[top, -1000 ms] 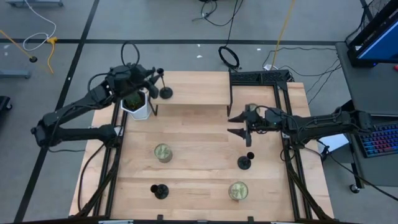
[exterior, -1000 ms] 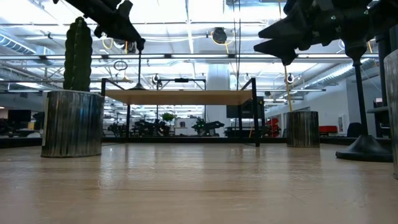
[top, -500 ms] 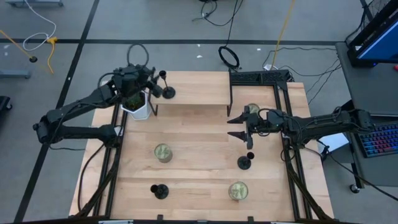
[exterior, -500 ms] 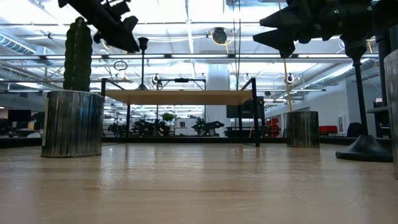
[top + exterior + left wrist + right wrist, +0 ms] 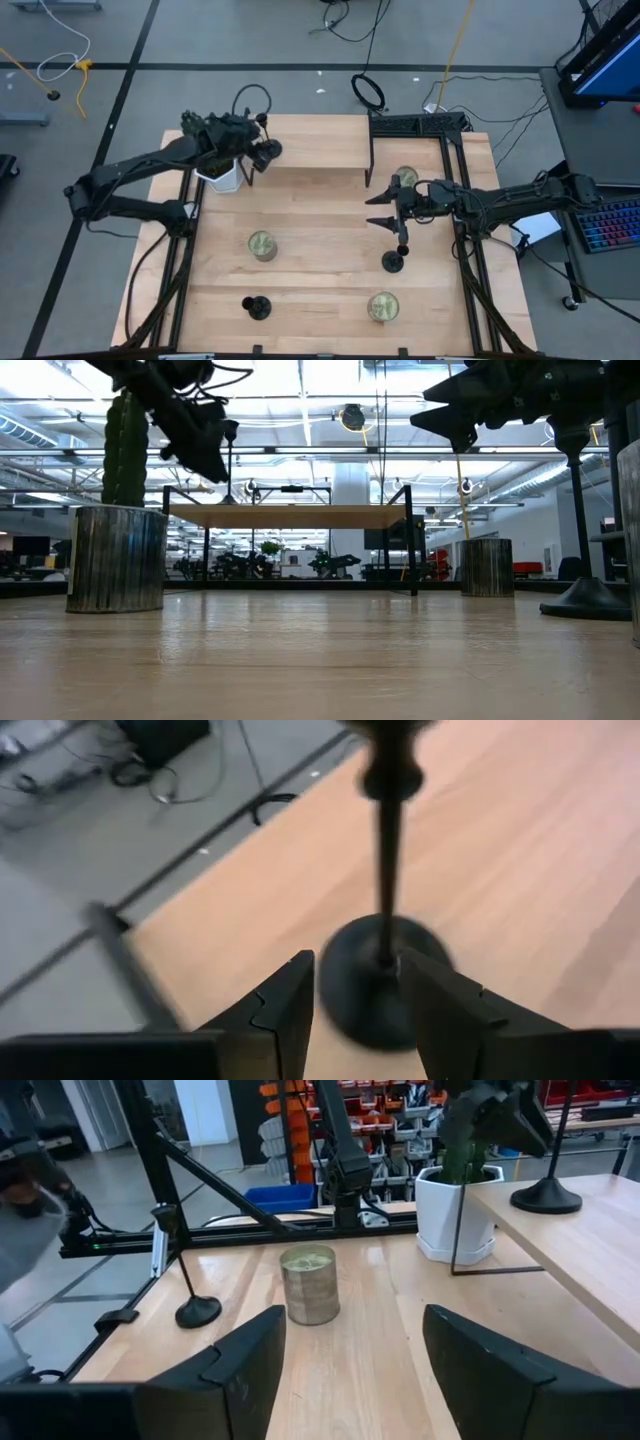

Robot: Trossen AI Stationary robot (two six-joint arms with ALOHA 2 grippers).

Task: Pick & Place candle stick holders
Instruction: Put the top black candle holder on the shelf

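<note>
One black candle stick holder (image 5: 270,150) stands upright on its round base on the raised wooden shelf (image 5: 320,140); its stem shows in the low view (image 5: 229,465). My left gripper (image 5: 252,150) is open, and its fingers stand on either side of that holder's base (image 5: 385,975) without touching it. My right gripper (image 5: 375,210) is open and empty above the table, just beyond a second holder (image 5: 393,262). The third holder (image 5: 256,307) stands near the front left.
Greenish-gold jars stand at centre left (image 5: 262,245), front right (image 5: 383,307) and by the right arm (image 5: 405,178). A green plant in a white pot (image 5: 222,172) stands beside the shelf, under my left arm. Black frame rails run along both table sides.
My left gripper has come off the top of the holder on the shelf and gone down beside its stem toward the base. The holder stays upright on the shelf. My right gripper has drifted a little toward the table's near edge.
</note>
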